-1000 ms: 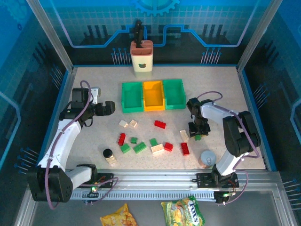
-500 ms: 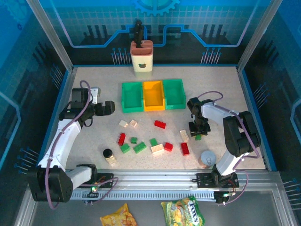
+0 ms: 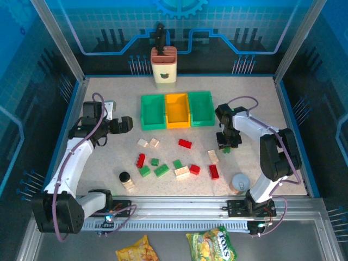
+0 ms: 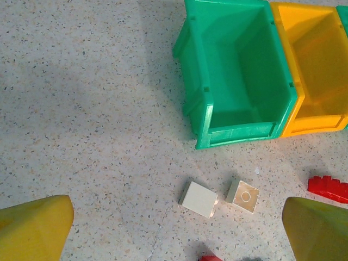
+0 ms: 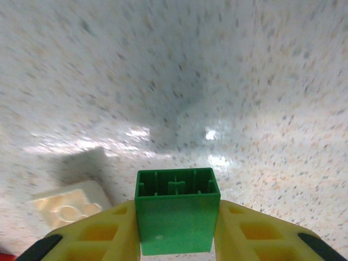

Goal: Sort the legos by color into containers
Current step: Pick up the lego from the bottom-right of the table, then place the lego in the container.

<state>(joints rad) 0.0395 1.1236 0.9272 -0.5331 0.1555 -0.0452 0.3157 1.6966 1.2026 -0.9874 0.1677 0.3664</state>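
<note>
Laid out on a pale speckled surface [image 3: 261, 103] across the middle of the overhead frame. At upper centre, three containers in a touching row: left green bin [image 3: 153, 112], orange-yellow bin [image 3: 177, 110], right green bin [image 3: 201, 108], open tops up, ready for drops from above; nothing visible yet inside the first two in the left wrist view. Left of centre, left tool [image 3: 128, 124] spread wide and gripping nothing, held well apart from the pile, probably parked out of the way, with two cream bricks [image 4: 199, 199] just beside each other low in its own frame. Right of centre, right tool [image 3: 227, 145] pinched narrow on a green brick [image 5: 176, 209], clamped across its flat sides, hollow underside toward the wrist camera, seemingly just clear of the surface. Likely destination: the right green bin, up and left of that tool. Remaining legos [image 3: 161, 170] scattered unsorted across lower centre, red, green and cream, one cream brick [image 5: 68, 206] at lower left of the right wrist frame.
</note>
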